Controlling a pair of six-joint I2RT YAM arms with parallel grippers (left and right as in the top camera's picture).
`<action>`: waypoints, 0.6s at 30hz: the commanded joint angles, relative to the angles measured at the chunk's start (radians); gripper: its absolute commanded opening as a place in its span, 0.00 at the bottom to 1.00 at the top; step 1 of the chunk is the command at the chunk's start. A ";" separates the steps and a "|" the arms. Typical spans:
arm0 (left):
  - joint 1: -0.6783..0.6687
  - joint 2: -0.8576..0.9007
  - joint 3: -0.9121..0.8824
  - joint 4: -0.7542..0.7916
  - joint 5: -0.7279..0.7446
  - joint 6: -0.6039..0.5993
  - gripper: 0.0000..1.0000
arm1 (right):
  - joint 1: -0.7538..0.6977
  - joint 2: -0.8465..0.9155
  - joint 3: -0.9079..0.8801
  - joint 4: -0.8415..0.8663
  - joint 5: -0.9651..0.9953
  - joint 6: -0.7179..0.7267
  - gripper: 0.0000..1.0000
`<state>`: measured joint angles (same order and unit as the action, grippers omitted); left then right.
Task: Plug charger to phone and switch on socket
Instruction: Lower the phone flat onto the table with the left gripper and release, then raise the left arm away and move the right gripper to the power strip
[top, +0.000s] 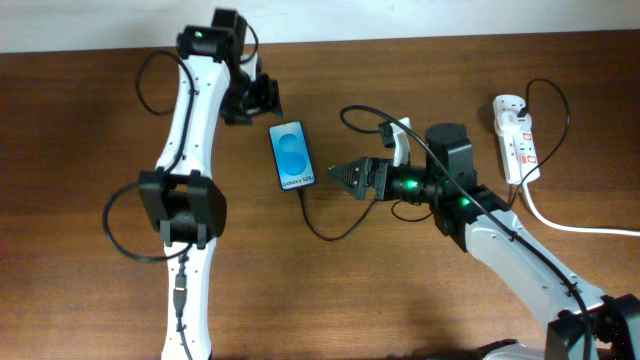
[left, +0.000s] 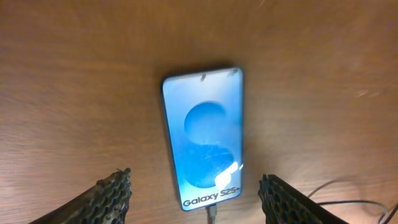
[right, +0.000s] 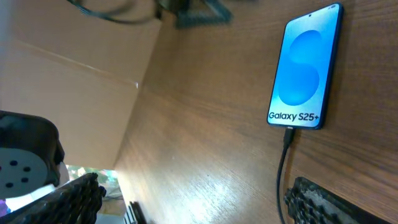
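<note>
The phone lies flat on the wooden table, its light-blue screen lit with "Galaxy" text. It also shows in the left wrist view and the right wrist view. The charger, a thin black cable, has its plug tip in the phone's bottom edge and curves away to the right. The socket, a white power strip with red switches, lies at the far right. My left gripper is open just behind the phone. My right gripper is open and empty, just right of the phone.
A thick white cord runs from the socket off the right edge. A small white mount sits on my right arm. The far table edge runs along the top of the overhead view.
</note>
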<state>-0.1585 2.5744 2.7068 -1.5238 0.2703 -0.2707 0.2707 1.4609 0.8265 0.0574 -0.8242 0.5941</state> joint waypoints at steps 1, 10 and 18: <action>0.018 -0.066 0.150 -0.028 -0.058 -0.005 0.73 | -0.033 -0.032 0.053 -0.084 -0.021 -0.091 0.98; 0.054 -0.204 0.319 -0.087 -0.058 0.030 0.78 | -0.104 -0.126 0.277 -0.657 0.251 -0.314 0.98; 0.057 -0.241 0.319 -0.110 -0.062 0.033 1.00 | -0.166 -0.226 0.476 -0.958 0.601 -0.329 0.98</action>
<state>-0.1043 2.3447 3.0192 -1.6176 0.2230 -0.2481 0.1570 1.2861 1.2297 -0.8570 -0.3962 0.2909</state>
